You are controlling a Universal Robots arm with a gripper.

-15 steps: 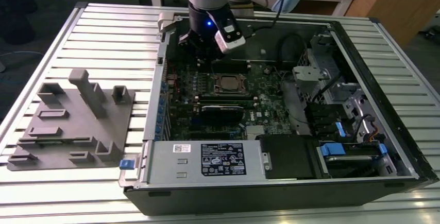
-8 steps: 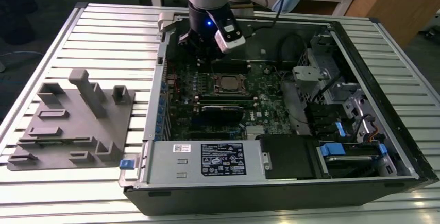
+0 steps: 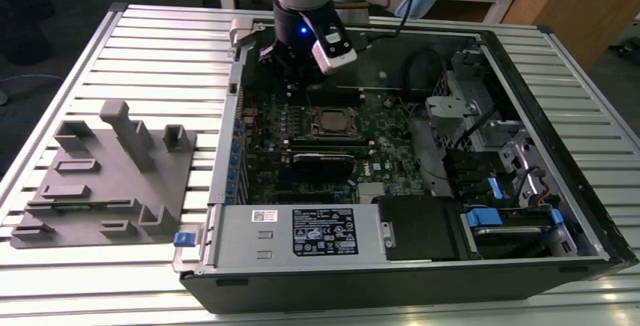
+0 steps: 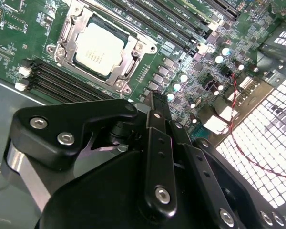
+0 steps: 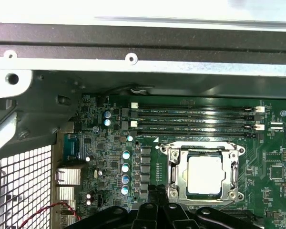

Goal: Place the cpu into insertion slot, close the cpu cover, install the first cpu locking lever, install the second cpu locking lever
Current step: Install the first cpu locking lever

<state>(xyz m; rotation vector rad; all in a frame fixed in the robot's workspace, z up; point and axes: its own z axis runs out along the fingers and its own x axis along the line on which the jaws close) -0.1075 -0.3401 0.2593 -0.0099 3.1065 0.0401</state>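
The dull silvery square chip (image 5: pixel 206 174) lies flat inside the shiny metal frame (image 5: pixel 174 175) (on the green board (image 5: pixel 271 153)), and the gripper (image 4: pixel 155 101), pressed together and empty, hangs near it.

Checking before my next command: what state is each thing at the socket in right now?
cpu: seated in the insertion slot, silvery top showing.
insertion slot: filled.
cpu cover: closed flat over the cpu.
locking levers: one still standing up at the slot's side; whether the other is latched, cannot tell.
gripper: hangs above the board beside the slot, apart from the cover.
computer case: lying on its side, open.
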